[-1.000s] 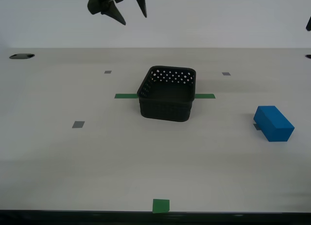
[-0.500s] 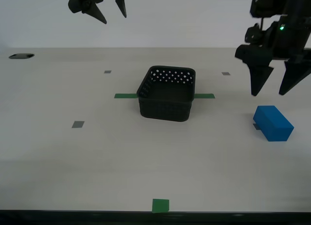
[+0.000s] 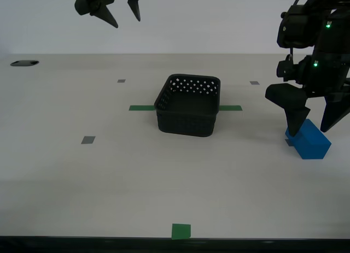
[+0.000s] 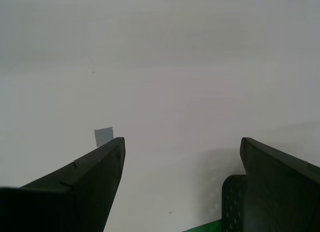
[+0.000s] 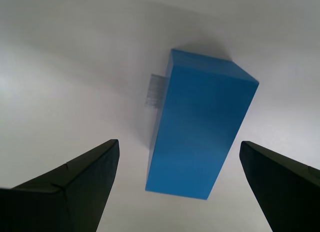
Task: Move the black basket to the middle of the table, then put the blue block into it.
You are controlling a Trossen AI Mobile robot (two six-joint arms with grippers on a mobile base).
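Observation:
The black basket stands upright and empty on the table, over the green tape strip near the middle. The blue block lies on the table at the exterior view's right. My first gripper is open, lowered over the block with a finger on either side, not touching it. The first wrist view shows the block between the open fingers. My second gripper is open and empty, high above the far part of the table at the exterior view's left. A corner of the basket shows in the second wrist view.
A green square marks the front edge. Small grey squares lie on the table, one partly under the block, one in the second wrist view. A dark hole sits at the far corner on the exterior view's left.
My first arm came in from the exterior view's right and lowered until its open fingers straddle the blue block. My second gripper drew away to the exterior view's left, then held still. The basket and block stayed put.

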